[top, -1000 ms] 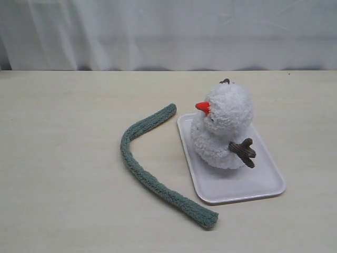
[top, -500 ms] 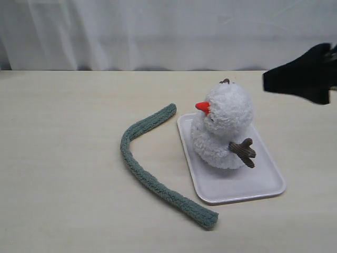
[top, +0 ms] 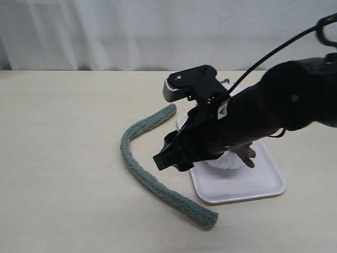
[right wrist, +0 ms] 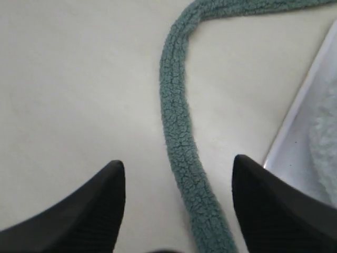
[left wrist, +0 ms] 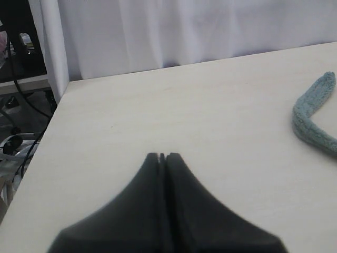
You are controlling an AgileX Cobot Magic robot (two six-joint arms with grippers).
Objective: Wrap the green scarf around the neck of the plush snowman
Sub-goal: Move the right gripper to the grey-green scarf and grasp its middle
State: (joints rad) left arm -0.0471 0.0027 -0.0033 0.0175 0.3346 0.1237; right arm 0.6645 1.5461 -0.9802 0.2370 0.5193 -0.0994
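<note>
Occlusion: black right arm [top: 274, 105] covers most of fluffy white plush snowman [top: 227, 161]. Fuzzy sage-green knitted scarf [right wrist: 176, 132] runs between spread fingers of right gripper [right wrist: 177, 161]; left gripper [left wrist: 162, 156] fingers pressed together.

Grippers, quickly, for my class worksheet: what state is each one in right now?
Left gripper: closed, holding nothing.
Right gripper: open, holding nothing; the scarf lies between its jaws, not gripped.
</note>
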